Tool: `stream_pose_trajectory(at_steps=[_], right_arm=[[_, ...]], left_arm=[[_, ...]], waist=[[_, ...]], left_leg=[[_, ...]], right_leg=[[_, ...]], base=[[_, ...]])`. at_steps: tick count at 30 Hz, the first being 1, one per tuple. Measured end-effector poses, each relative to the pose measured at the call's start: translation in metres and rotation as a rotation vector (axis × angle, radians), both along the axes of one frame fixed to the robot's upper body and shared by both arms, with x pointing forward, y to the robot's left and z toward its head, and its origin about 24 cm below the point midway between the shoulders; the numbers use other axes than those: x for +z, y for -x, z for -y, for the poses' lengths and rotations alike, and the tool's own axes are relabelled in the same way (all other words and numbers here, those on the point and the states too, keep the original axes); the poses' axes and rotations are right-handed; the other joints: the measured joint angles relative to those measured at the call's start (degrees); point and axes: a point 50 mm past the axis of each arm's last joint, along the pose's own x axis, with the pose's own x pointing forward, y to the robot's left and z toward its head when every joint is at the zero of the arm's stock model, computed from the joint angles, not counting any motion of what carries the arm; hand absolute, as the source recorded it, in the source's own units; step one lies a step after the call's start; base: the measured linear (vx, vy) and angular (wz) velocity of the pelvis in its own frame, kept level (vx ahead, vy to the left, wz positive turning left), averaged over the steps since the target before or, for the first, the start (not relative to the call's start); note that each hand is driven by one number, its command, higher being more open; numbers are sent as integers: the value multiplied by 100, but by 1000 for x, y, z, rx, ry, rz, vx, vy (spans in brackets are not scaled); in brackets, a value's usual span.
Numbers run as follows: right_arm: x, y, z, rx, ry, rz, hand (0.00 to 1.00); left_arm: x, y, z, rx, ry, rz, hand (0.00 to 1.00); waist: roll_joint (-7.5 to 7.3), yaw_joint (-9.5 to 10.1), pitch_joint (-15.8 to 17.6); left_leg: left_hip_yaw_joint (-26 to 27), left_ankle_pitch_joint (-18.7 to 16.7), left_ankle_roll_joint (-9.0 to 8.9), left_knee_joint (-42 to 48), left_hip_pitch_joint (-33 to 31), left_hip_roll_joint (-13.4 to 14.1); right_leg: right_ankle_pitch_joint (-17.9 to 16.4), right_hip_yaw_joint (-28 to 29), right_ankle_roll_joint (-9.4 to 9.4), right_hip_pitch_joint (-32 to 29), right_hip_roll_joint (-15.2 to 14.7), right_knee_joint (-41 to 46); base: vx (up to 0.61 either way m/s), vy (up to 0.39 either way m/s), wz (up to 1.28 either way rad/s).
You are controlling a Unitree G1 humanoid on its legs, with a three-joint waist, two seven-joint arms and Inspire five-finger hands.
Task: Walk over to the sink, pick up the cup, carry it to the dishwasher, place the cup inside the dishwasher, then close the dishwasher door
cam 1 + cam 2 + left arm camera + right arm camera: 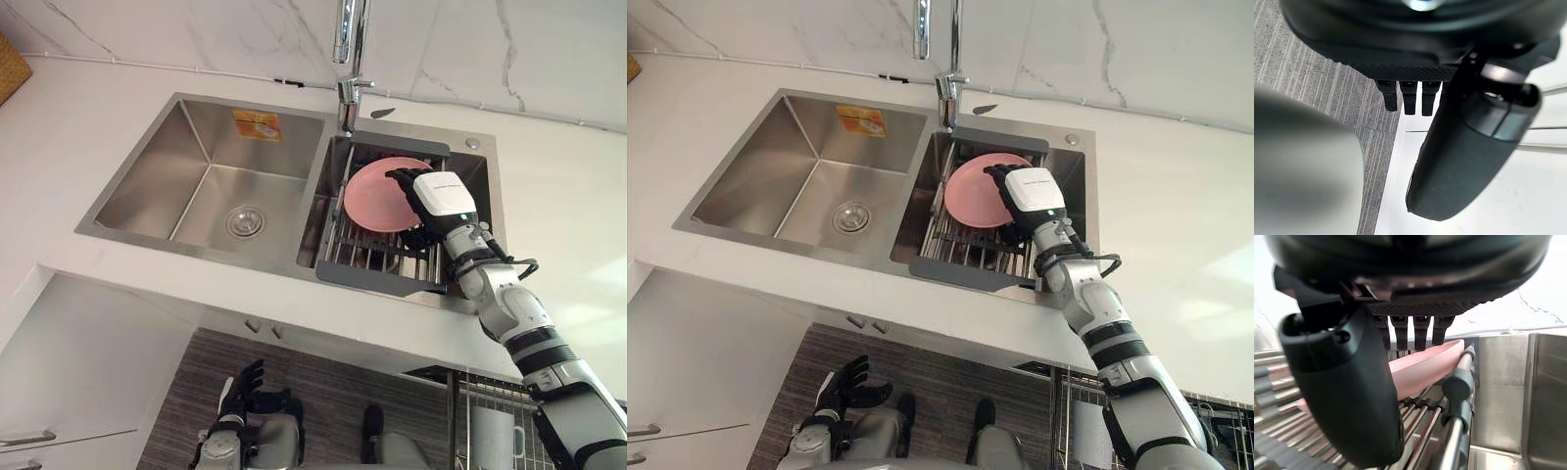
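Here: right hand over the sink's dish rack

A steel sink has a tap behind it. In its right basin, a wire rack holds a tilted pink plate. The right hand, arm stretched forward, hangs over the plate, fingers loosely straight, holding nothing. The left hand hangs low, fingers spread. The cup is in another wire rack, below the counter at the near right, its handle pointing right.

**Arms and hands: right extended, left held low**

Item 1: silver-grey right arm, jointed. It enters from the near right and stretches towards the far middle, wrist in line with the forearm.

Item 2: dark right hand with a white back cover. Palm turned down, fingers straight and side by side, thumb standing apart, nothing clasped.

Item 3: silver-grey left arm, low at the near left.

Item 4: dark left hand. Relaxed, slightly spread, empty.
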Motion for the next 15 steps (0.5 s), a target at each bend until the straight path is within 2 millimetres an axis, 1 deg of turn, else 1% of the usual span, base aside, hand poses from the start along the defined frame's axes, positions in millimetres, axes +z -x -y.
stream_pose_trajectory(at_steps=[3,9,15], right_arm=[[9,-5,1,-2,6,24,30],[27,-10,-1,17,-2,83,30],[35,-9,1,23,-28,102,30]], left_arm=[[2,-4,0,1,-1,14,90],[1,-4,-1,3,-1,12,90],[3,-7,-1,16,8,23,90]], waist=[[-3,-10,118],[5,-20,135],[4,-13,251]], left_leg=[[-23,8,13,-1,-8,-8],[-24,9,15,6,-11,1],[-5,9,15,7,-17,5]], right_leg=[[2,-16,-2,1,15,2],[3,-11,-8,1,34,5],[2,4,-12,-9,37,6]], base=[[-4,-3,1],[-11,-2,0],[-3,1,-1]])
